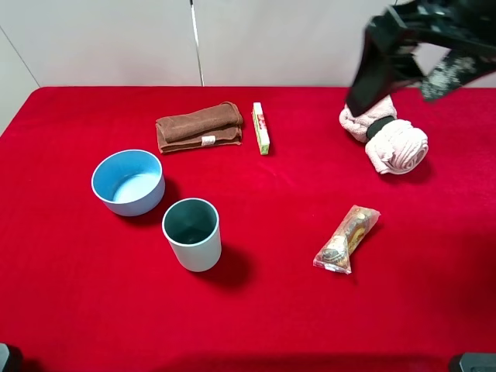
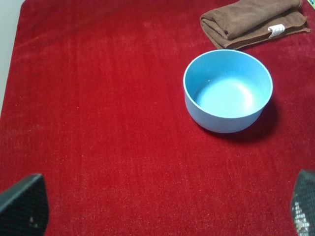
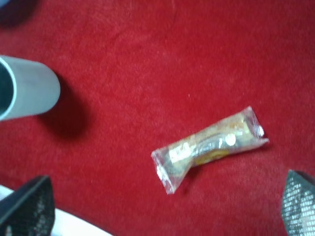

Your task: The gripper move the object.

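The object, a slim light green box with red and white markings (image 1: pixel 261 128), lies on the red cloth at the back middle, just right of a folded brown towel (image 1: pixel 199 126). My right gripper (image 1: pixel 370 85) hangs high above the back right of the table, well right of the box. In the right wrist view its fingertips (image 3: pixel 27 206) stand wide apart, open and empty (image 3: pixel 157 209). My left gripper (image 2: pixel 157 211) is open and empty too, over the left part of the cloth, in front of the blue bowl (image 2: pixel 227 91). Neither wrist view clearly shows the box.
A blue bowl (image 1: pixel 129 181) and a grey-blue cup (image 1: pixel 192 232) stand at the left centre. A clear snack packet with brown contents (image 1: pixel 347 239) lies at the right front, also in the right wrist view (image 3: pixel 211 145). A rolled pink towel (image 1: pixel 391 139) lies under the right arm.
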You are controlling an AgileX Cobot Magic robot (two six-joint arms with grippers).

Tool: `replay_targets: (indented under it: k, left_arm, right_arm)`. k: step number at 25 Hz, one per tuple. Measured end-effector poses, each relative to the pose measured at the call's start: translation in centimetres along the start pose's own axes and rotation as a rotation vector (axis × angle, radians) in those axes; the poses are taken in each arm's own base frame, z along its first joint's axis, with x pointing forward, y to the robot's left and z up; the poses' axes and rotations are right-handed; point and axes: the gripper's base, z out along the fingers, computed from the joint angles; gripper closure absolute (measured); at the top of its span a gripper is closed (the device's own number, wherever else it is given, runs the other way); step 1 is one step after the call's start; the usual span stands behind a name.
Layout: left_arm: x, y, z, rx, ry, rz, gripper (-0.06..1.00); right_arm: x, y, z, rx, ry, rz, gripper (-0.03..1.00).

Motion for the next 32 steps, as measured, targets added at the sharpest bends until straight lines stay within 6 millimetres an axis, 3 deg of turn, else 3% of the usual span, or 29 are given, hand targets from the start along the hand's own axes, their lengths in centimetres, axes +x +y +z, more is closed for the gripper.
replay_targets:
  k: [10,16,24,32]
  left_arm:
    - [0.0,0.0,0.0,0.000,0.000,0.000,-0.04]
    - [0.0,0.0,0.0,0.000,0.000,0.000,-0.04]
    - [0.0,0.0,0.0,0.000,0.000,0.000,-0.04]
    - [0.0,0.0,0.0,0.000,0.000,0.000,-0.04]
  right_arm:
    - [6.4,-0.6,-3.7,-0.003,-0.125,-0.019,0.28]
    - [10.2,-2.3,-5.0,0.049,-0.221,0.050,0.28]
    - [16.3,-5.5,-5.0,0.247,-0.401,0.326,0.28]
    - [21.6,-5.2,-4.5,0.440,-0.671,0.403,0.28]
